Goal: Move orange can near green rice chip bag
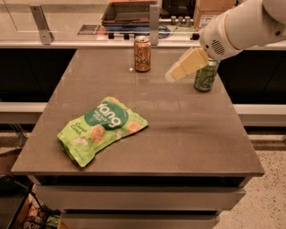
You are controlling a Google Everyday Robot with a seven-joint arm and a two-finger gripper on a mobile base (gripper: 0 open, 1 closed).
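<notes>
The orange can [142,54] stands upright near the table's far edge, at the middle. The green rice chip bag [102,129] lies flat at the front left of the table. My gripper [173,75] hangs above the table at the far right, on the white arm [241,27] that comes in from the upper right. Its tip is to the right of the orange can and apart from it. It holds nothing that I can see.
A green can [205,76] stands at the far right of the brown table [178,138], partly behind the gripper. A counter with a tray [129,13] and boxes runs behind the table. The floor shows at the lower right.
</notes>
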